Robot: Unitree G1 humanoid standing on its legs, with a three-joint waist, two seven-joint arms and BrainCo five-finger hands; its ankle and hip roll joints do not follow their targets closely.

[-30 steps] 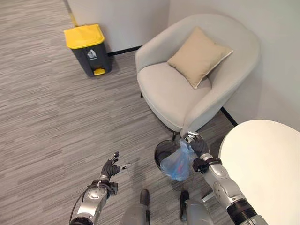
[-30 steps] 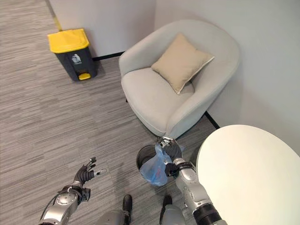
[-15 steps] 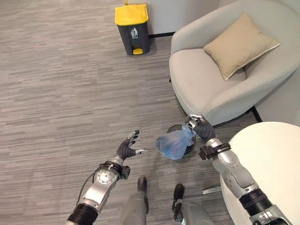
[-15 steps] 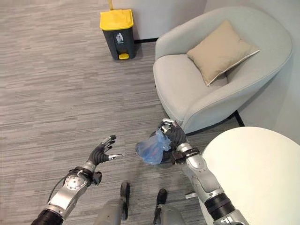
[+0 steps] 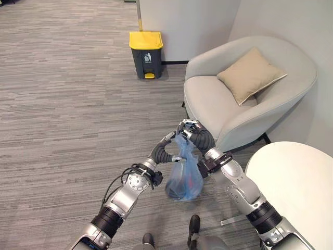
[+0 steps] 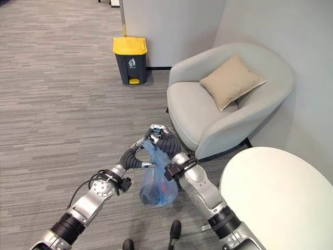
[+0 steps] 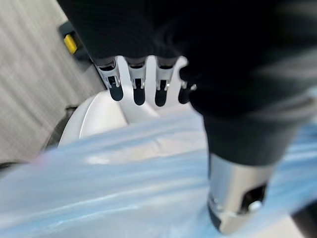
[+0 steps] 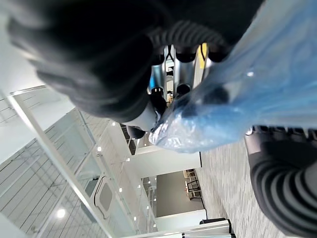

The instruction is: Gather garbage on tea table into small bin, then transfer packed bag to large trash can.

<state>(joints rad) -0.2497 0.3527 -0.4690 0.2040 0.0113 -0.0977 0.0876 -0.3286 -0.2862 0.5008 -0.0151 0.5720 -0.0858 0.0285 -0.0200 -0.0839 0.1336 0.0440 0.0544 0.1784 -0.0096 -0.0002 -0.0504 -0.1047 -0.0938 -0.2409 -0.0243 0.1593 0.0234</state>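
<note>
Grey striped carpet (image 5: 62,104) covers the floor across the near and left part of the scene.

At the far side, against the wall (image 5: 182,21), stands the large bin (image 5: 146,54): dark body, yellow lid shut, yellow pedal at its foot. It is well apart from both hands.

Left hand (image 5: 164,149): raised in front of the robot, at the left side of the bag's neck. The fingers (image 7: 140,85) reach along the plastic with the thumb (image 7: 233,196) on the near side of the film. This hand is open and does not pinch the bag; it merely lies against it.

Bag (image 5: 184,174): translucent blue plastic, with dark contents gathered in the bottom. It hangs free in the air between the two hands, clear of the floor, its neck drawn up to a bunch at the top.

Right hand (image 5: 196,136): above the bag, fingers curled over the bunched neck and clamped round it. In the right wrist view the blue film (image 8: 237,94) passes between the curled fingers and the thumb. The bag's weight hangs from this grasp.

Beyond the right hand stands a light grey armchair (image 5: 208,99) with a tan cushion (image 5: 251,74) leaning against its backrest.

At the near right is the round white table (image 5: 296,177), its top bare where it shows.
</note>
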